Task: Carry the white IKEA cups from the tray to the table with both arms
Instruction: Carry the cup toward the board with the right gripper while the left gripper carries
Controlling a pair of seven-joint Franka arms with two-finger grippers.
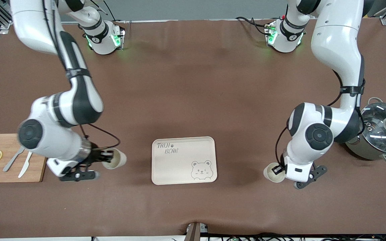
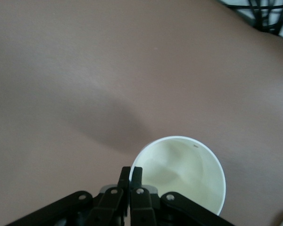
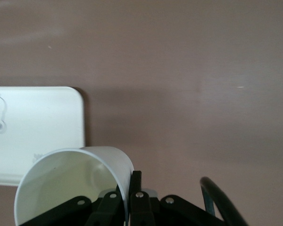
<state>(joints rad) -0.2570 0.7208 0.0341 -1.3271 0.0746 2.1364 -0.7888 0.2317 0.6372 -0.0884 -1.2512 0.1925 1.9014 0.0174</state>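
Two cream-white cups are each pinched by the rim. My right gripper (image 1: 107, 157) is shut on one cup (image 1: 115, 158), tilted, well above the table between the wooden board and the bear tray (image 1: 179, 169). In the right wrist view its fingers (image 3: 137, 181) clamp the cup wall (image 3: 70, 181), with the tray corner (image 3: 42, 122) close by. My left gripper (image 1: 277, 170) is shut on the other cup (image 1: 272, 173), well above the table between the tray and the pot. In the left wrist view its fingers (image 2: 125, 175) pinch the cup's rim (image 2: 181, 172).
A wooden cutting board (image 1: 8, 147) with lemon slices, a fork and a knife lies at the right arm's end. A grey-green pot with a glass lid (image 1: 382, 130) stands at the left arm's end. The bear tray holds nothing.
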